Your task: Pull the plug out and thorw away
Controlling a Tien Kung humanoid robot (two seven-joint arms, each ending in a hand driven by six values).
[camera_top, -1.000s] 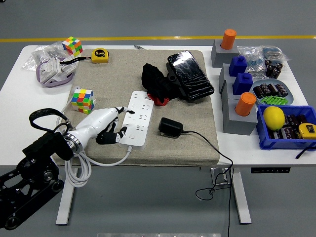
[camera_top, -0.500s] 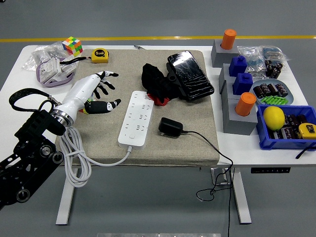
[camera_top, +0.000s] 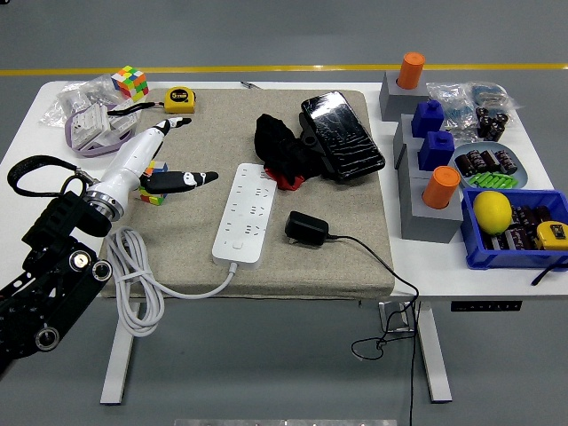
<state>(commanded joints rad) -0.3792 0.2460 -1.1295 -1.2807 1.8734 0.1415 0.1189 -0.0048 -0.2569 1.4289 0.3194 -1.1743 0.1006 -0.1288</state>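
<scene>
Left hand (camera_top: 153,162) farther from power strip (camera_top: 243,211)

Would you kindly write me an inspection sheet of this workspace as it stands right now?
Surface: white table with a beige mat across its middle.
Job's things: white power strip on the mat, no plug in it; black plug adapter lies beside it, apart.
Clutter: two puzzle cubes, yellow tape measure, black cloth, black pouch, grey blocks with orange and blue pegs, blue bin holding a lemon.
Hands: left hand open, raised left of the strip, holding nothing; right not in view.
Cables: strip's white cord coils off the front edge; adapter's black cord hangs over it.
Surroundings: grey floor, yellow line; nobody seen.
</scene>
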